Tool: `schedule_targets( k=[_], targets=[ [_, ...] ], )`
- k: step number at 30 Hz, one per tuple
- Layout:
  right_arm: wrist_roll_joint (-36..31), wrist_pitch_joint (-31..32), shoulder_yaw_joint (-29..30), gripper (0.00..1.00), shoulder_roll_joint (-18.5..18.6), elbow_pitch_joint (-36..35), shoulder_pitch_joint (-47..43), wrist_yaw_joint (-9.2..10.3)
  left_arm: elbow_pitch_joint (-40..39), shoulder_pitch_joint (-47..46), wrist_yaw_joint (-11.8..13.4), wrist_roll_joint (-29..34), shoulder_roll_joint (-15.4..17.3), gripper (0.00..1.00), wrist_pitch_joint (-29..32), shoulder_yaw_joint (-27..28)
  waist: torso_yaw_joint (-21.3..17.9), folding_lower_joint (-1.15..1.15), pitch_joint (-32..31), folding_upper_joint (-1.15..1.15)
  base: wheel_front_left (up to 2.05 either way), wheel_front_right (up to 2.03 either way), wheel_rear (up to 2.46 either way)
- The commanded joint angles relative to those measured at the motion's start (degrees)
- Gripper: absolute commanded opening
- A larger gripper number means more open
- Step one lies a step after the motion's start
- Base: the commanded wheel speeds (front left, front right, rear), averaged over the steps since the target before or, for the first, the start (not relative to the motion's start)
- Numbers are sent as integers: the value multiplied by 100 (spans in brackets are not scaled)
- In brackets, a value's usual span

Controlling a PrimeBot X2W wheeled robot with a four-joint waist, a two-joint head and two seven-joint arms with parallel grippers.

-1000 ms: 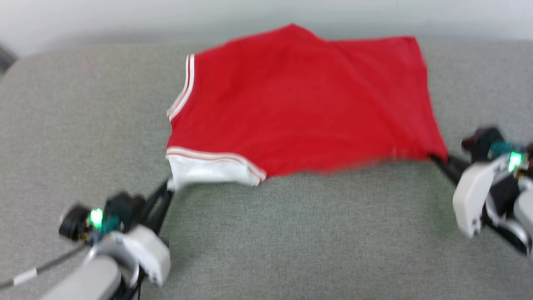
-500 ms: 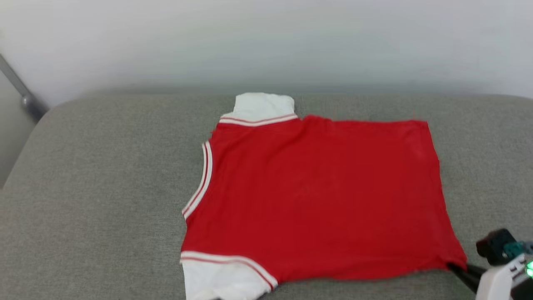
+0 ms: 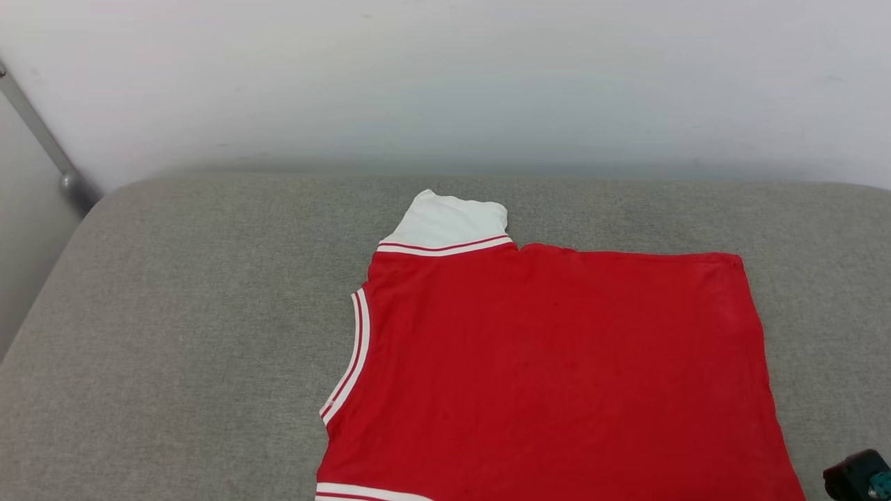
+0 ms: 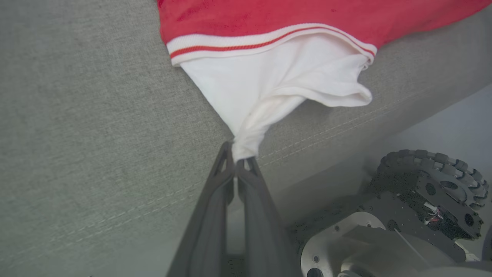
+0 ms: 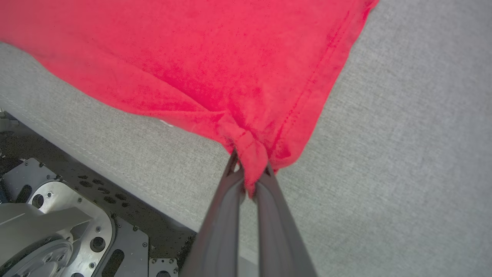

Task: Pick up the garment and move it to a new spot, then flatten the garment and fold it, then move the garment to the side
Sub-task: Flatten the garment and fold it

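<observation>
Head view: garment (image 3: 557, 376) lies flat, with bare grey cushion (image 3: 174, 313) open toward nine o'clock. Left tool (image 4: 235, 161) pinches the white sleeve (image 4: 276, 77); right tool (image 5: 250, 179) pinches the red hem corner (image 5: 251, 152).

The garment (image 3: 557, 376) is soft, thin, matt cloth. The cushion (image 3: 195, 313) is coarse grey woven fabric. The fingers (image 4: 209, 215) of the left gripper (image 4: 235, 161) look matt dark plastic; the base plate (image 5: 69, 192) is dull-sheened metal.

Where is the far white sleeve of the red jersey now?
Head view: the far white sleeve lies on the grey fabric cushion, at the far left corner of the red jersey, short of the pale wall.
</observation>
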State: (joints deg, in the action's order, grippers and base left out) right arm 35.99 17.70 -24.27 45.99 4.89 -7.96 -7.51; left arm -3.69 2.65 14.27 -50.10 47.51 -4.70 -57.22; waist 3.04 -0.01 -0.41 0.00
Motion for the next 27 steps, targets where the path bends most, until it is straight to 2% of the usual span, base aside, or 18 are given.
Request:
schedule_targets(
  k=[1,5,13,20,27],
  targets=[
    [-58,43,110,0,-80,-83,-86,4,9,-143,-12,67,-1,0,-24,29,4,1,5,0,0,0,0],
    [-150,121,484,0,-299,-284,-144,4,41,-547,-64,387,60,0,-27,84,15,1,30,0,0,0,0],
    [-317,240,964,0,-622,-589,187,4,183,-1809,-363,870,11,0,199,309,-123,1,246,0,0,0,0],
    [-397,336,1044,0,-744,-676,709,5,622,-2818,-756,1096,-59,0,361,479,-335,1,686,0,0,0,0],
    [-442,554,892,0,-754,-448,1374,5,1161,-3409,-1037,1151,-276,0,429,510,-489,1,1225,0,0,0,0]
  ],
)
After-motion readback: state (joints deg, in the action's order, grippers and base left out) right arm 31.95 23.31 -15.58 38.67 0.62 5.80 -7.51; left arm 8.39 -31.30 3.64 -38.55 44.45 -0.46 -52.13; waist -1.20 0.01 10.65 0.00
